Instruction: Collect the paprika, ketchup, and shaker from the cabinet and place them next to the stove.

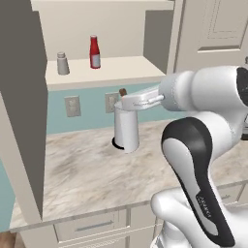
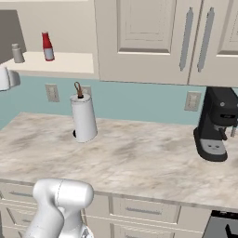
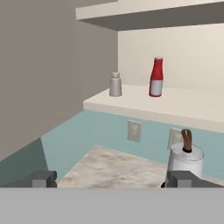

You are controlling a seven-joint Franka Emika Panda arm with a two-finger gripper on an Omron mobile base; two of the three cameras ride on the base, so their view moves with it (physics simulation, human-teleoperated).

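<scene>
The cabinet [image 1: 106, 70] stands open, its plain shelf [image 3: 175, 105] bearing two things. The slim red ketchup [image 1: 95, 52] with a red cap stands upright mid-shelf, also seen as the ketchup [image 3: 156, 77] and the ketchup [image 2: 47, 46]. To its left stands the small grey shaker [image 1: 62, 63], the shaker [image 3: 115, 84]. The paprika is out of view. My gripper [image 3: 113, 179] is open, fingertips wide apart with nothing between them, below and short of the shelf, above the counter. A dark corner of the stove [image 2: 224, 225] shows at the lower right edge.
A white paper towel roll [image 1: 126, 128] stands on the marble counter [image 1: 82, 169] below the shelf, close to my hand. The cabinet's open door [image 1: 19, 106] hangs at the left. A black coffee machine [image 2: 216, 125] sits far right. Closed cabinet doors [image 2: 153, 37] hang above.
</scene>
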